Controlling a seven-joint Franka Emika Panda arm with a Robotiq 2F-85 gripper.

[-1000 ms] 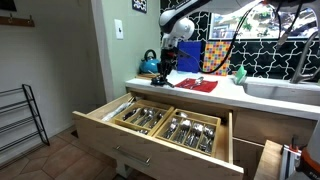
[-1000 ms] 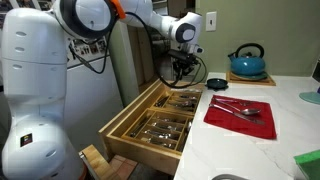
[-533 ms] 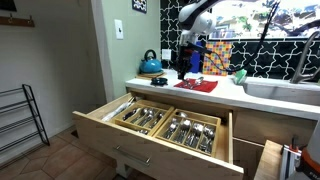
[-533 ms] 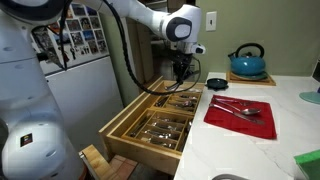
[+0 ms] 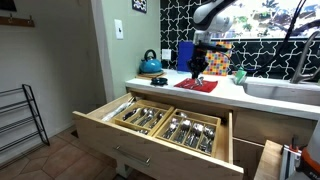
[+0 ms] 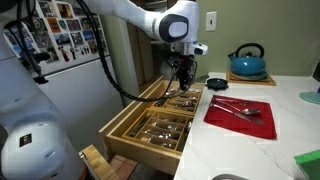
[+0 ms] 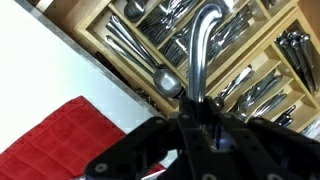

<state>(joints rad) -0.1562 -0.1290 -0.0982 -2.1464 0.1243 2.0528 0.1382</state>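
Observation:
My gripper is shut on a steel utensil with a curved shaft that sticks out from between the fingers. Below it in the wrist view lie the open drawer's wooden cutlery trays and a corner of the red mat. In both exterior views the gripper hangs at the counter's edge, between the drawer and the red mat. The utensil sticks out sideways from it. Two or three pieces of cutlery lie on the mat.
The drawer is pulled far out and holds several rows of cutlery. On the counter stand a teal kettle, a black bowl and a blue box. A sink sits further along. A green sponge lies near the edge.
The arm has swung along the counter from near the kettle toward the red mat, with the utensil still held. The jaws have stayed shut.

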